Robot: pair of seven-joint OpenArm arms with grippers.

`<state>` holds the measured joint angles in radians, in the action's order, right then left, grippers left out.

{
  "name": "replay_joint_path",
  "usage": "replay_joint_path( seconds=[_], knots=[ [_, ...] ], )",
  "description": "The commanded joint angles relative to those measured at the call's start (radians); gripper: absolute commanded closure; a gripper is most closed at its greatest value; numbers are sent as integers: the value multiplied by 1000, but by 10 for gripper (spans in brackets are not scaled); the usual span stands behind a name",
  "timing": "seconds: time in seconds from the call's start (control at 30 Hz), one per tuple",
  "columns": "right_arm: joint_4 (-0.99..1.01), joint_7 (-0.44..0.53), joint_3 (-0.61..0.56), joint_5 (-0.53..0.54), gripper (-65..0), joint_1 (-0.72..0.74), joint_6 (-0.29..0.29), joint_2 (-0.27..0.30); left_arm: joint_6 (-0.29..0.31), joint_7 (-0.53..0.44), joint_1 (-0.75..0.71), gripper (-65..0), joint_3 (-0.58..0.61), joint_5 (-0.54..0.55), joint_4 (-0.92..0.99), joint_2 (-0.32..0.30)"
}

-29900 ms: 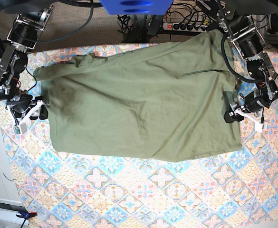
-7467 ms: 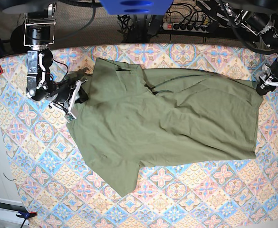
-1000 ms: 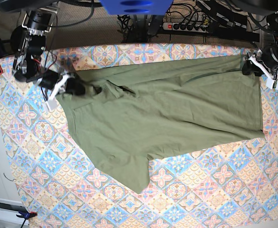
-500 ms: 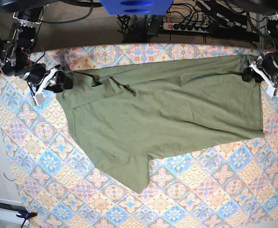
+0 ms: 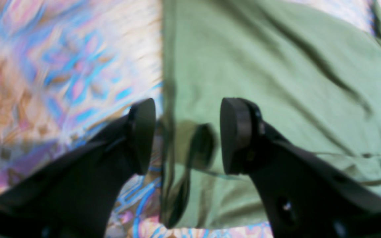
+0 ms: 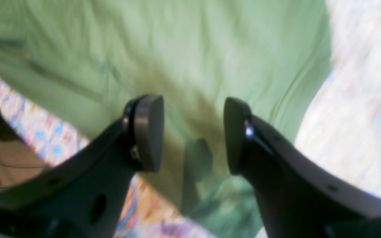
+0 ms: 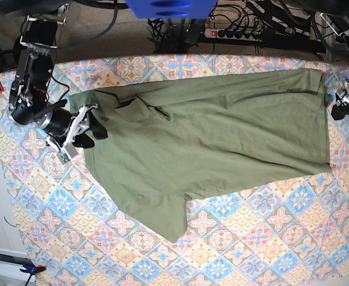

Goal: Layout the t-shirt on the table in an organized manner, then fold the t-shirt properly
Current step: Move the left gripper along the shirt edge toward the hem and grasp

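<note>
The olive-green t-shirt lies spread across the back half of the patterned table, with one sleeve pointing toward the front and creases near the collar at the left. My right gripper hovers at the shirt's left edge, open, with cloth below it in the right wrist view: right gripper, t-shirt. My left gripper sits just off the shirt's right edge, also open. In the left wrist view the left gripper straddles the t-shirt's hem line without touching it.
A power strip and cables lie off the table's left edge, near the front. A blue part overhangs the back centre. The patterned cloth shows bare beside the hem, and the table's front half carries only the shirt's sleeve.
My right gripper opened, let go of the shirt's left edge and moved toward the front. My left gripper drifted right and forward, off the shirt's back right corner.
</note>
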<state>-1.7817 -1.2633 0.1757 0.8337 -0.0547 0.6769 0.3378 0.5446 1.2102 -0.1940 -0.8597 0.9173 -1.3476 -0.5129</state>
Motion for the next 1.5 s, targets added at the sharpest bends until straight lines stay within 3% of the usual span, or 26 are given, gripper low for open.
replay_joint_path(
  seconds=[0.0,0.17,0.47,0.87,1.0,1.2,1.33,1.47],
  knots=[
    [3,10,5,-20,-281,19,2,16,7,-23,35,-314,-6,27,12,-43],
    [93,49,3,-61,-281,106,2,16,7,-34,181,-314,-6,-79,153,-48],
    [253,50,3,-61,-281,237,2,16,7,-140,388,-315,-3,-238,291,-31],
    [299,50,3,-61,-281,276,2,16,2,-418,629,-315,-2,-487,623,-22],
    [299,50,3,-61,-281,276,2,16,-76,-557,686,-315,-2,-531,762,-22],
    [296,50,3,-61,-281,275,2,16,-172,-668,709,-315,-2,-538,871,-11],
    [296,50,3,-61,-281,275,2,16,-231,-711,709,-315,0,-539,885,15],
    [296,50,3,-61,-281,276,2,16,-246,-706,709,-315,10,-542,885,50]
  ],
)
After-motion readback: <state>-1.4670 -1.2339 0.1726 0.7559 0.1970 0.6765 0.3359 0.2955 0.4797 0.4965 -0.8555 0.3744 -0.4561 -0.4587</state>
